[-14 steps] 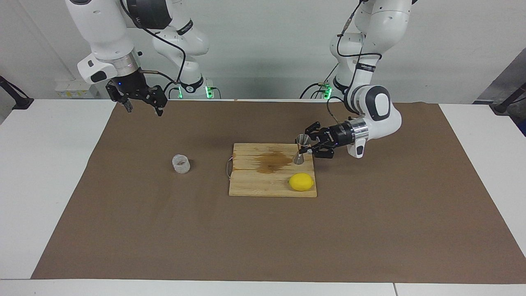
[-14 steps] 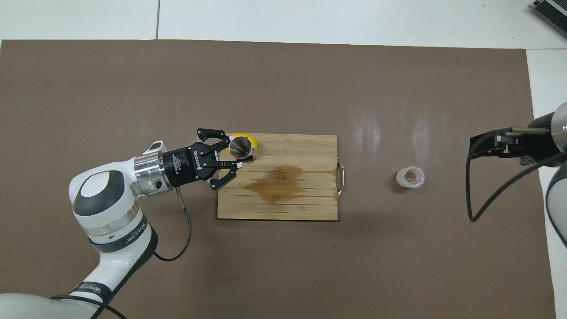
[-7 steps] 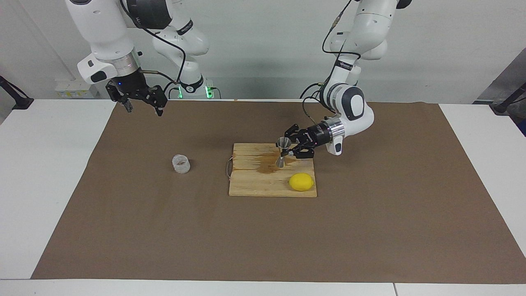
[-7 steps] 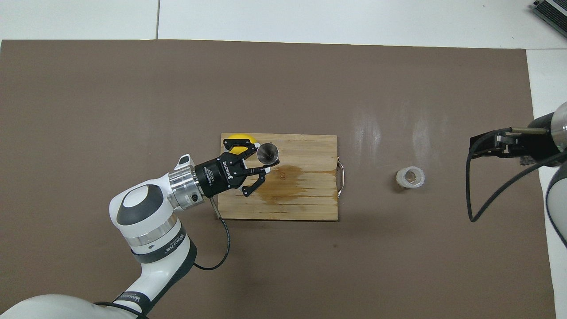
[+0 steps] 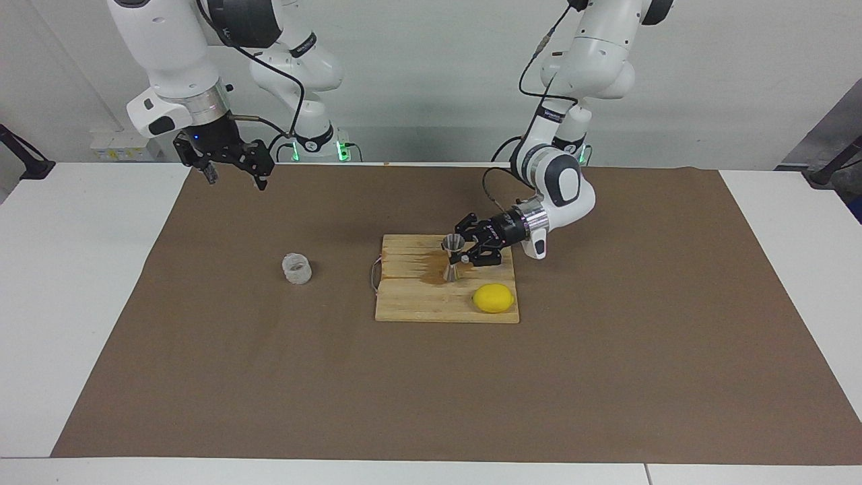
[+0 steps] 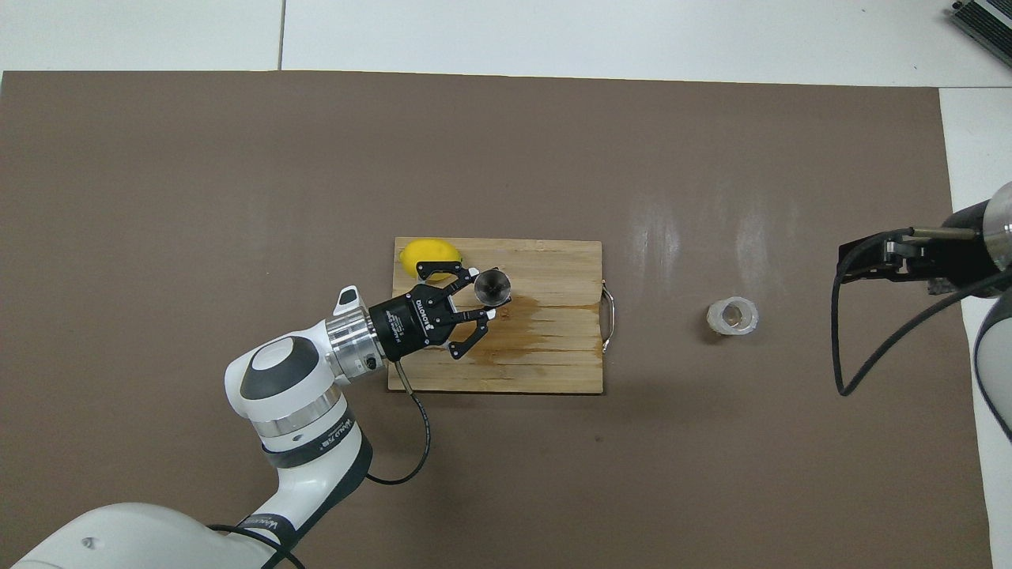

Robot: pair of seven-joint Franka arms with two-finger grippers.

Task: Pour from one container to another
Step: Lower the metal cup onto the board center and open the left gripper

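Over the cutting board [image 5: 411, 306] my left gripper [image 5: 465, 255] clamps the jigger [image 5: 452, 258] upright; cup [image 5: 297, 268] sits well apart, right gripper [image 5: 232, 174] waits, fingers apart. Thin waist could slip, tipping it.

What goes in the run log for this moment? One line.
left gripper: shut on jigger, upright over board | right gripper: waits | cup: on mat, untouched
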